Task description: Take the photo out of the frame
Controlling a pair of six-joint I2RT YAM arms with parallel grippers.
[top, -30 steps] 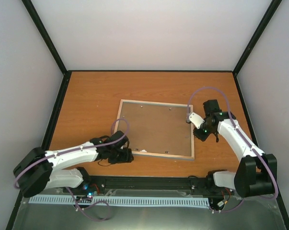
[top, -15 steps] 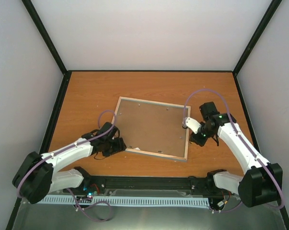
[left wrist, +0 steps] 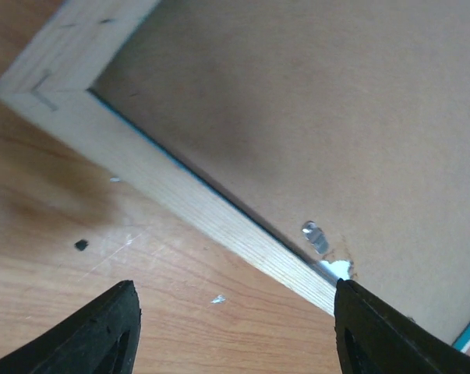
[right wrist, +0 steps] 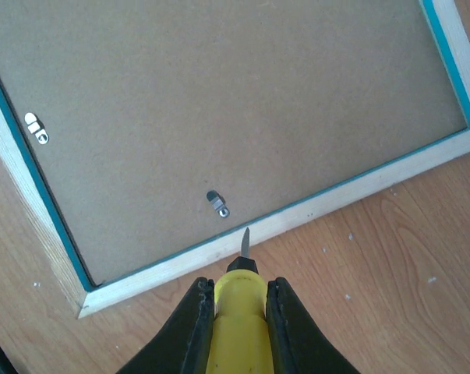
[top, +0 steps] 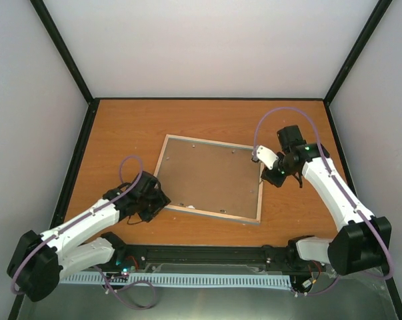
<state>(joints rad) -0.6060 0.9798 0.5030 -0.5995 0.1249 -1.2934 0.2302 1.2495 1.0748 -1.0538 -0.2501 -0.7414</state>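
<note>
The face-down frame (top: 211, 179) has slid slightly leftward on the bench (top: 121, 133), putting a backing clip (right wrist: 217, 202) before the yellow screwdriver (right wrist: 242, 269) clamped in the right end effector (right wrist: 238, 304); the left end effector (left wrist: 235, 331) gapes

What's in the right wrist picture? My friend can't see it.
The right gripper grips a yellow-handled tool, its thin metal tip over the wooden rail of the frame, pointing at a small metal tab. The frame lies face down on the wooden table, brown backing board up.
</note>
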